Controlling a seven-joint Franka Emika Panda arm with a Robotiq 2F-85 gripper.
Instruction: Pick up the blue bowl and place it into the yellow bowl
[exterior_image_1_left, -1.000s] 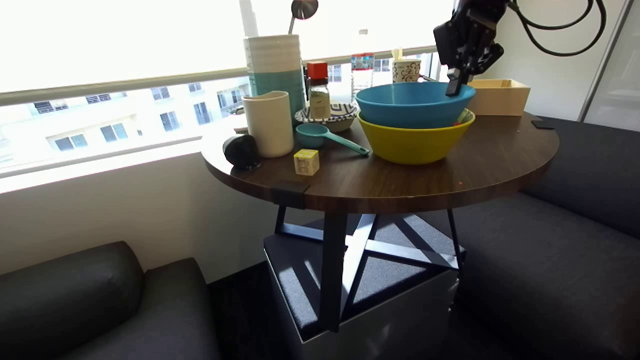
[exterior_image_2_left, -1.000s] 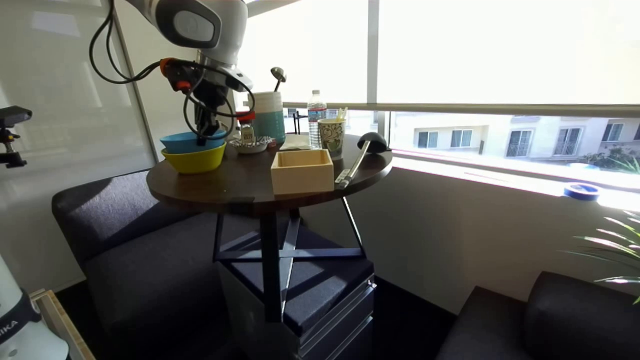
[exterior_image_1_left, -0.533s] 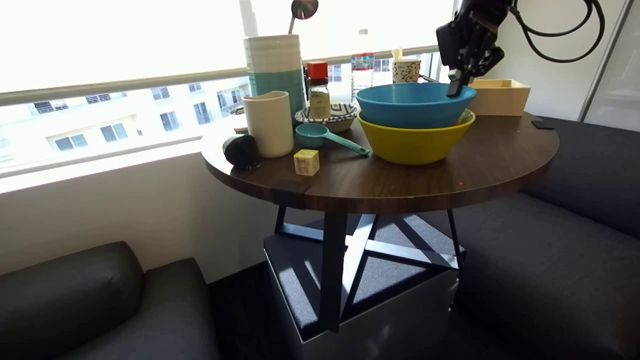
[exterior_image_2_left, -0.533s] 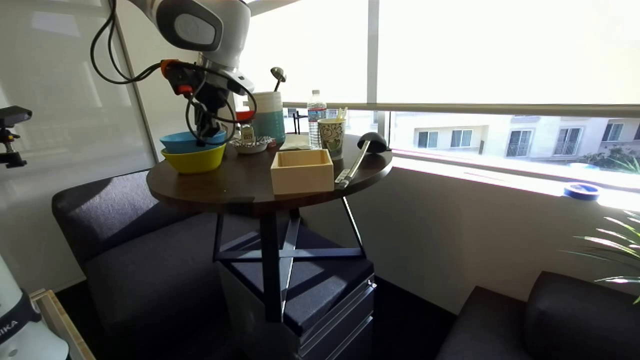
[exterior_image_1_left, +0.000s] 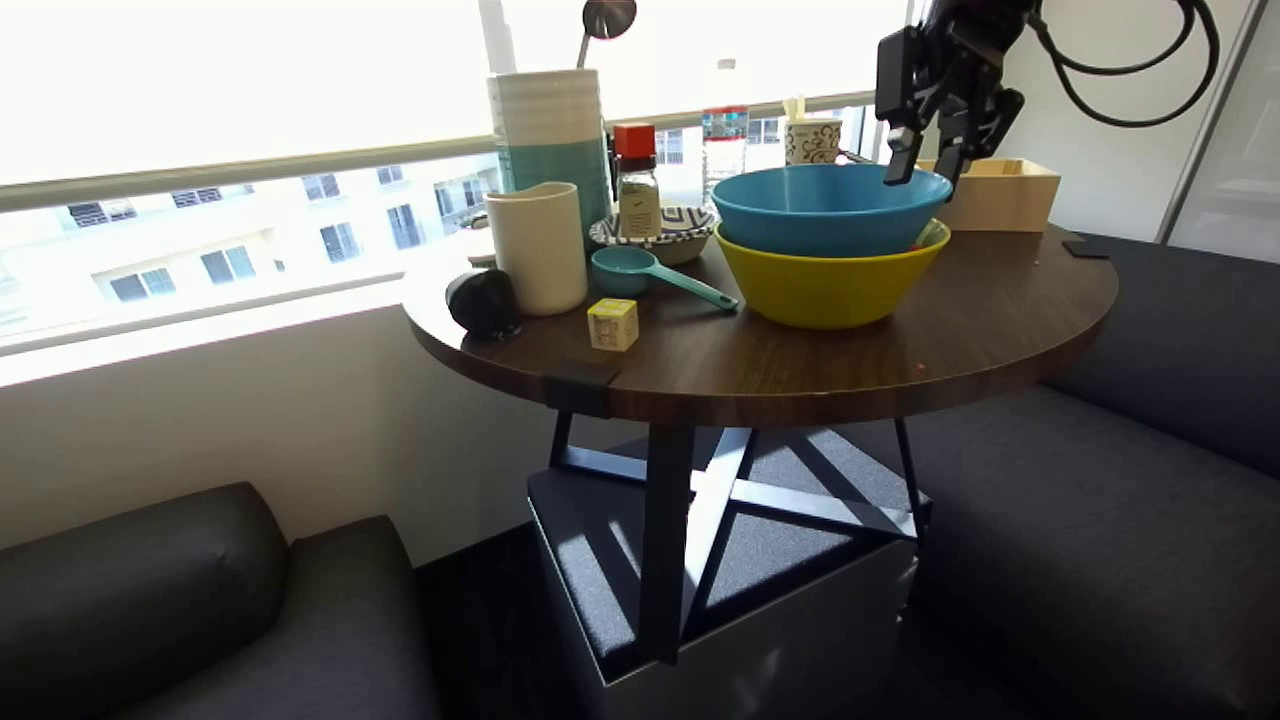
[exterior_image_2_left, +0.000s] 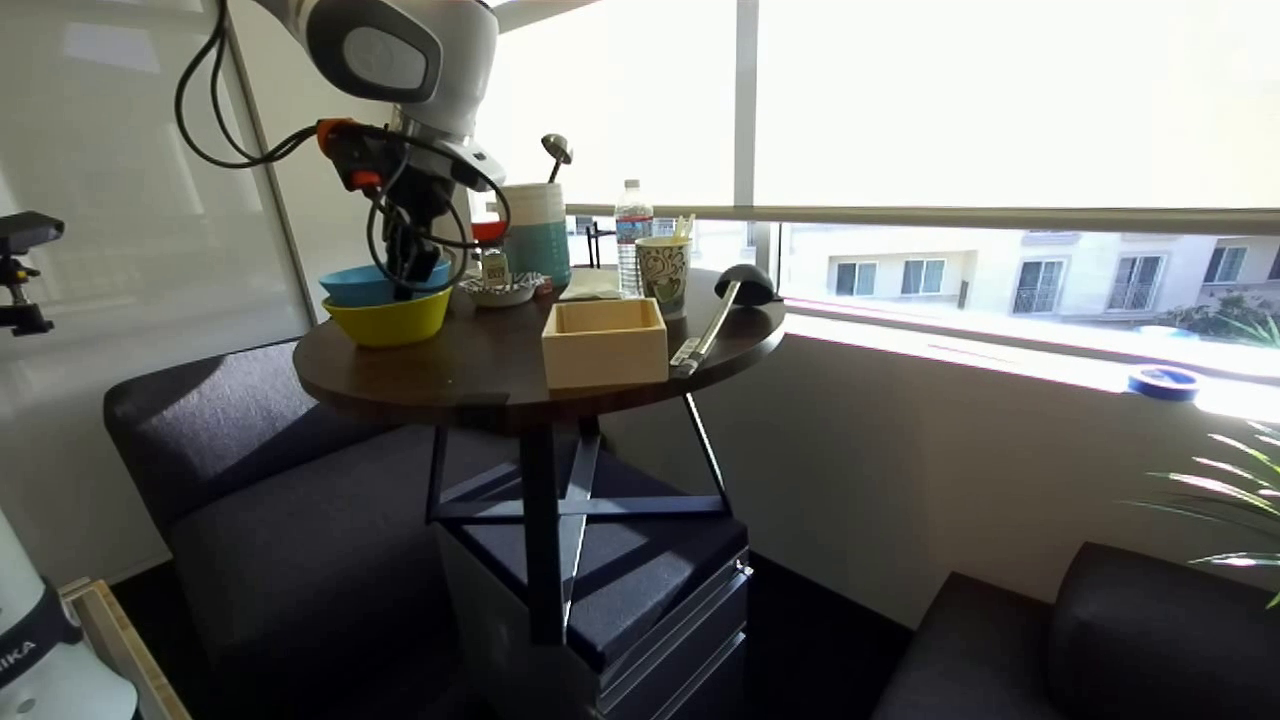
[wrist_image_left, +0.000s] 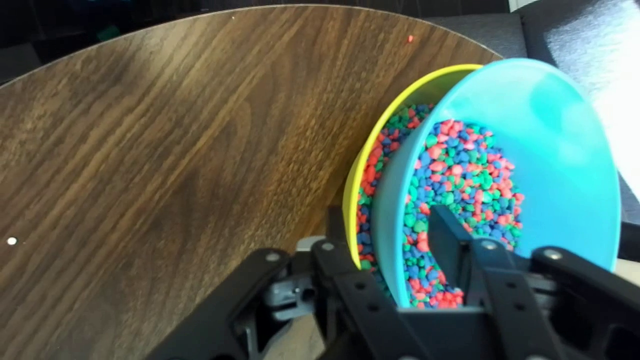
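- Since half a second ago, the gripper (exterior_image_1_left: 925, 181) has its fingers (wrist_image_left: 447, 245) wider apart, while we see the blue bowl (exterior_image_1_left: 830, 222) and the yellow bowl (exterior_image_1_left: 830, 292) stay in the same spot.
- We see a gap between the fingers, with the edge of the blue bowl in it: one finger is over the inside of the bowl, the other is outside. We cannot tell if either finger touches it.
- We find the blue bowl sitting inside the yellow bowl, its top sticking up above the yellow rim.
- We see lots of tiny red, green and blue bits (wrist_image_left: 465, 175) in the blue bowl, and more in the yellow bowl under it.
- Under the bowls we see the round brown table (exterior_image_1_left: 1010, 310), which also holds a pale wooden box (exterior_image_1_left: 1005, 200), a teal scoop (exterior_image_1_left: 622, 275) with its handle pointing toward the yellow bowl, and a small block (exterior_image_1_left: 613, 325).
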